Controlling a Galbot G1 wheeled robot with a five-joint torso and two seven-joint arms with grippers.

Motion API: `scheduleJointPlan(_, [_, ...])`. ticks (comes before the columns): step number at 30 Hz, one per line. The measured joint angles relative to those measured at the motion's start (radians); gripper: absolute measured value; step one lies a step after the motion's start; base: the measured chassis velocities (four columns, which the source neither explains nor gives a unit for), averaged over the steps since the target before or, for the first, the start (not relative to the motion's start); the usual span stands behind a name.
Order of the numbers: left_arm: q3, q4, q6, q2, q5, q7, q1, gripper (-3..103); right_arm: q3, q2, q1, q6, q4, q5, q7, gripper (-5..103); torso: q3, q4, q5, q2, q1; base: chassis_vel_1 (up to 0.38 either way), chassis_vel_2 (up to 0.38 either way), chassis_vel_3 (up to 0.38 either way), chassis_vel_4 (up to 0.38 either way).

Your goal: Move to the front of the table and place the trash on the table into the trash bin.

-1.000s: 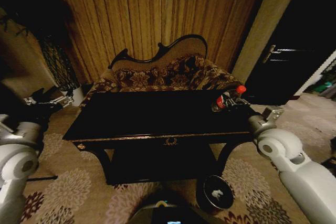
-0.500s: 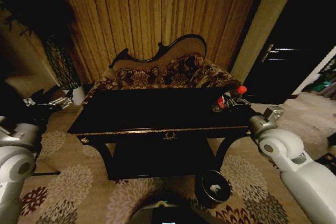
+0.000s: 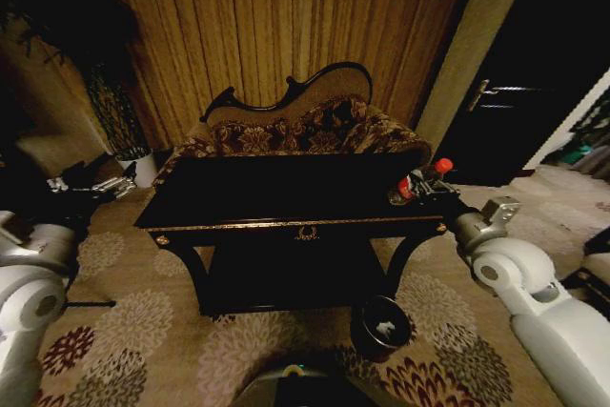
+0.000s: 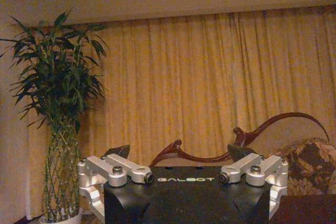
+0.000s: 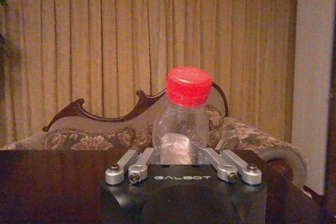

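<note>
One bottle [image 3: 420, 181] with a red cap, one table [image 3: 286, 199], one trash bin [image 3: 381, 327] and two grippers make up the count in the head view. The right gripper [image 3: 426, 188] sits at centre right of the frame, over the table's right end, its jaws pinching the clear bottle; in the right wrist view the bottle [image 5: 181, 119] stands upright between the fingers [image 5: 134, 165], red cap uppermost, with the dark table top [image 5: 50, 182] stretching away to the picture's left. The left gripper [image 3: 95, 181] hangs at the left edge of the frame, well apart from the table's left end, and in the left wrist view its jaws [image 4: 178, 156] stand spread with nothing between them. The bin rests on the patterned carpet [image 3: 143, 331] at lower centre right, just in front of the table's right leg, and one small white scrap [image 3: 384, 328] lies inside it. Open carpet runs along the table's gold-trimmed front edge and around both ends. One floral sofa [image 3: 305, 131] stands close behind the table, its seat hidden by the table top, before the curtains [image 3: 276, 26]. The table's lower shelf is too dark to make out, and a potted plant [image 3: 119, 121] at upper left is half lost in shadow.
</note>
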Motion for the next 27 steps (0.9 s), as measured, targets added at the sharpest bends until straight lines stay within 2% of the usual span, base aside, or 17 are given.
scheduleJointPlan(8, [0.043, -0.007, -0.011, -0.028, 0.029, -0.001, -0.002, 100, -0.029, 0.036, -0.008, 0.03, -0.052, -0.032, -0.021, 27, 0.0, -0.0001, 0.0, 0.0, 0.0, 0.112, -0.096, -0.107, 0.095])
scheduleJointPlan(11, [0.057, -0.02, -0.014, -0.041, 0.042, -0.002, 0.0, 100, -0.042, 0.067, -0.02, 0.055, -0.108, -0.052, -0.085, 27, 0.0, 0.0, 0.0, 0.0, 0.0, 0.016, -0.028, -0.037, 0.031])
scheduleJointPlan(16, [0.055, -0.028, -0.011, -0.044, 0.042, -0.002, -0.002, 100, -0.056, 0.104, -0.035, 0.066, -0.196, -0.098, -0.12, 27, 0.0, 0.0001, -0.0002, 0.0, 0.0, 0.0, 0.0, 0.0, 0.0])
scheduleJointPlan(18, [0.052, -0.029, -0.003, -0.046, 0.041, -0.003, -0.003, 100, -0.091, 0.145, -0.033, 0.093, -0.306, -0.164, -0.142, 27, 0.0, -0.0001, 0.0002, 0.0, 0.0, 0.0, 0.0, 0.0, 0.0])
scheduleJointPlan(19, [0.052, -0.029, -0.003, -0.046, 0.041, -0.003, -0.003, 100, -0.091, 0.145, -0.033, 0.093, -0.306, -0.164, -0.142, 27, 0.0, -0.0001, 0.0002, 0.0, 0.0, 0.0, 0.0, 0.0, 0.0])
scheduleJointPlan(20, [0.051, -0.029, -0.001, -0.047, 0.04, -0.003, -0.002, 100, -0.121, 0.176, -0.016, 0.117, -0.405, -0.217, -0.155, 27, 0.0, -0.0001, 0.0, 0.0, 0.0, 0.0, 0.0, 0.0, 0.0])
scheduleJointPlan(21, [0.051, -0.029, -0.001, -0.047, 0.04, -0.003, -0.002, 100, -0.121, 0.176, -0.016, 0.117, -0.405, -0.217, -0.155, 27, 0.0, -0.0001, 0.0, 0.0, 0.0, 0.0, 0.0, 0.0, 0.0])
scheduleJointPlan(23, [0.049, -0.027, -0.001, -0.049, 0.04, -0.003, 0.006, 100, -0.164, 0.229, 0.031, 0.162, -0.583, -0.303, -0.181, 26, 0.0, 0.0, 0.0002, 0.0, 0.0, 0.0, 0.0, 0.0, 0.0])
scheduleJointPlan(24, [0.049, -0.027, -0.001, -0.049, 0.04, -0.003, 0.006, 100, -0.164, 0.229, 0.031, 0.162, -0.583, -0.303, -0.181, 26, 0.0, 0.0, 0.0002, 0.0, 0.0, 0.0, 0.0, 0.0, 0.0])
scheduleJointPlan(27, [0.043, -0.024, -0.002, -0.042, 0.04, 0.001, 0.013, 100, -0.194, 0.282, 0.1, 0.211, -0.81, -0.379, -0.212, 26, 0.0, 0.0002, 0.0002, 0.0, 0.0, 0.0, 0.0, 0.0, 0.0])
